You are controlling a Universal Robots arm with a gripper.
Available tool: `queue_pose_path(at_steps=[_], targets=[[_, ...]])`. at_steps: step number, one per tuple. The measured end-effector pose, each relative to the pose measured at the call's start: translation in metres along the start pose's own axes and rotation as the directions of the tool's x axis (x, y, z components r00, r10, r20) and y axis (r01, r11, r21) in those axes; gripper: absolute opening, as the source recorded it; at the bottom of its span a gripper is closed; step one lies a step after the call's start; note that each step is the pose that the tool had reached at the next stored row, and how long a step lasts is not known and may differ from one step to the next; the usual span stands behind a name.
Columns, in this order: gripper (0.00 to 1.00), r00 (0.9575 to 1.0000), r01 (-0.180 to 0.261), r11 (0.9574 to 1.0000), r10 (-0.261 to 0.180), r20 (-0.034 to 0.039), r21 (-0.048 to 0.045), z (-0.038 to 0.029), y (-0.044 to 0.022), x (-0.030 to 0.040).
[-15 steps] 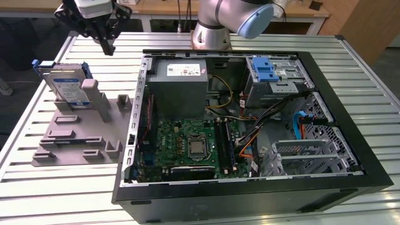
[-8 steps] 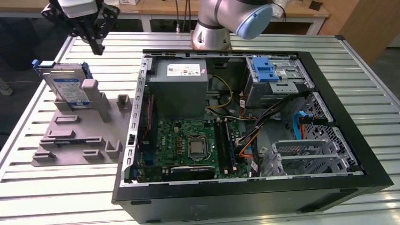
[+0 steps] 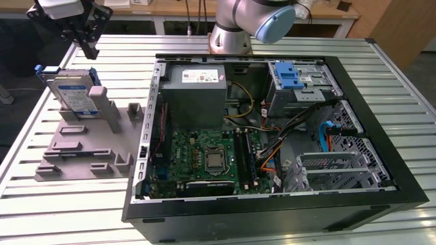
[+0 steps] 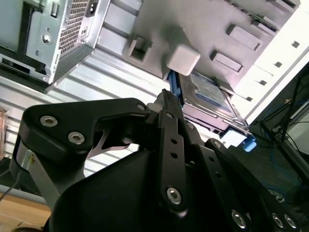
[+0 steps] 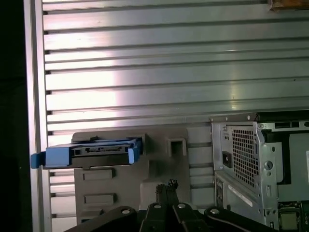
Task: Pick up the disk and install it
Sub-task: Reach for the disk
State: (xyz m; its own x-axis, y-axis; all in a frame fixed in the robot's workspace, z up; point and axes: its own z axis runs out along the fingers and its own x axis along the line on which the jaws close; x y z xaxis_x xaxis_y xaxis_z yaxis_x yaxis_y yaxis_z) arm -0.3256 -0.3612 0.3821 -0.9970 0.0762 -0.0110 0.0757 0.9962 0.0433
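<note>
Jaws closed together, gripping nothing, hover above the disk (image 3: pixel 73 94); it stands on edge in a grey holder (image 3: pixel 81 153) on the worktop (image 3: pixel 68 209), at the exterior view's left of the computer case (image 3: pixel 272 217).

and here's the bench (image 3: pixel 68 219), its ribbed silver slats (image 5: pixel 145 67) catching bright bands of light in the first wrist view. behind it, a pale wood-topped desk (image 3: pixel 177 9) on white legs (image 3: pixel 158 24). over at the exterior view's right, a brown wooden panel (image 3: pixel 401 25). dark floor (image 3: pixel 20 56) beside the bench on the exterior view's left.
</note>
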Motion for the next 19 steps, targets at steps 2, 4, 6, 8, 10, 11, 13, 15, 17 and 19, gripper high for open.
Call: queue_pose_path(at_steps=[2, 4, 6, 8, 10, 11, 13, 15, 17, 19], targets=[[0.11, 1.0, 0.0, 1.0, 0.0, -0.0002, 0.0, 0.0004, 0.0, 0.005], [0.11, 1.0, 0.0, 1.0, 0.0, -0.0007, 0.0, 0.0007, 0.0001, 0.0093], [0.11, 1.0, 0.0, 1.0, 0.0, -0.0012, 0.0001, 0.001, 0.0003, 0.0129], [0.11, 1.0, 0.0, 1.0, 0.0, -0.0015, 0.0001, 0.0013, 0.0003, 0.0161], [0.11, 1.0, 0.0, 1.0, 0.0, -0.0017, 0.0002, 0.0014, 0.0002, 0.0184], [0.11, 1.0, 0.0, 1.0, 0.0, -0.0018, 0.0001, 0.0015, 0.0002, 0.0192], [0.11, 1.0, 0.0, 1.0, 0.0, -0.0018, 0.0001, 0.0016, 0.0002, 0.0194], [0.11, 1.0, 0.0, 1.0, 0.0, -0.0018, 0.0001, 0.0016, 0.0002, 0.0195], [0.11, 1.0, 0.0, 1.0, 0.0, -0.0018, 0.0001, 0.0015, 0.0002, 0.0197], [0.11, 1.0, 0.0, 1.0, 0.0, -0.0019, 0.0002, 0.0015, 0.0001, 0.0202]])
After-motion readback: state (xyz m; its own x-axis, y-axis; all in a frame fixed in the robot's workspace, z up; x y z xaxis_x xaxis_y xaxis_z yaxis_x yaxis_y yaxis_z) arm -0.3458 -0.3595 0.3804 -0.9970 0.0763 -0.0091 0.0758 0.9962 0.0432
